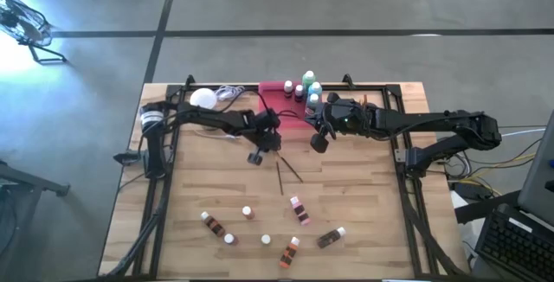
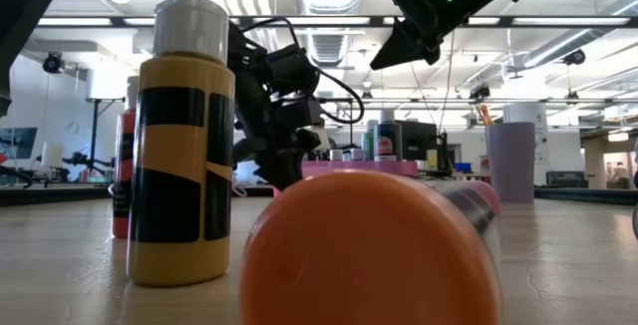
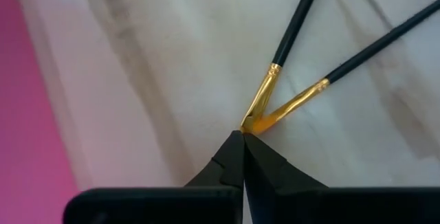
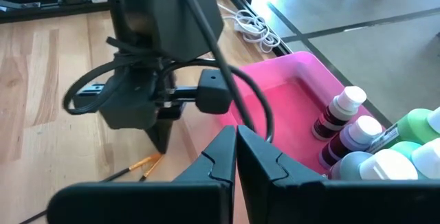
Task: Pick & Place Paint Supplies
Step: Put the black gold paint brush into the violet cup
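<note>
Two thin dark-handled paintbrushes (image 1: 287, 176) with golden ferrules (image 3: 265, 93) lie on the wooden table, their bristle ends meeting at my left gripper (image 3: 242, 136). That gripper is shut and points steeply down just in front of the pink tray (image 1: 275, 102). My right gripper (image 1: 318, 142) hangs shut above the table to the right of it, holding nothing. Several white-capped bottles (image 1: 307, 88) stand upright in the tray's right end. More small bottles (image 1: 260, 227) stand or lie near the table's front edge. My left gripper is shut on the bristle ends (image 3: 253, 124) of both paintbrushes, pinched at the very tips of its two fingers (image 3: 230, 157). The fingers slant down from above. The bristles vanish between the fingertips. Both handles (image 3: 295, 25) lie on the table, spreading away from the gripper.
A white globe lamp (image 1: 203, 99) with its coiled cord (image 1: 230, 93) sits at the back left beside the tray. In the low view a yellow-and-black bottle (image 2: 179, 146) stands upright, and beside it a bottle lies with its orange end (image 2: 369, 250) close to the camera.
</note>
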Controlling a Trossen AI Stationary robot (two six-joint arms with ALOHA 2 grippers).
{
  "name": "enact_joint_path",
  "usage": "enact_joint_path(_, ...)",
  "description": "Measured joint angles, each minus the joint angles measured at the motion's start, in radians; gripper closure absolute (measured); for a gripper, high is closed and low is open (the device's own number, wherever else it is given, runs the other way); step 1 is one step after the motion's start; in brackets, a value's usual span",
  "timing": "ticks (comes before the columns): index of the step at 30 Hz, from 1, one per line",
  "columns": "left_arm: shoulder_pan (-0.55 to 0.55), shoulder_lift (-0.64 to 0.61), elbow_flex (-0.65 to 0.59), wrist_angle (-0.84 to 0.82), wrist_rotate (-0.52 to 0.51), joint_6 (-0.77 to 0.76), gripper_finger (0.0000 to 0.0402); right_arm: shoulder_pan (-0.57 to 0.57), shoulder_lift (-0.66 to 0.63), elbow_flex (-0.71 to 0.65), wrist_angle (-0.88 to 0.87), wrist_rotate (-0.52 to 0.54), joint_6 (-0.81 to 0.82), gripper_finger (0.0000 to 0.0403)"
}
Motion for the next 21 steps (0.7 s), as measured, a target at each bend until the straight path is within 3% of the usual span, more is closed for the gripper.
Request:
enact_joint_path(9,-0.039,-0.004,0.045,-0.069,-0.059,-0.003,0.0401,0.0,0.0,0.0,0.0,0.0,0.01,0.0394)
enact_joint_path(21,-0.06,-0.006,0.1,-0.142,-0.095,0.0,0.0401,0.054,0.001,-0.044,-0.189,-0.103,0.294,0.0394)
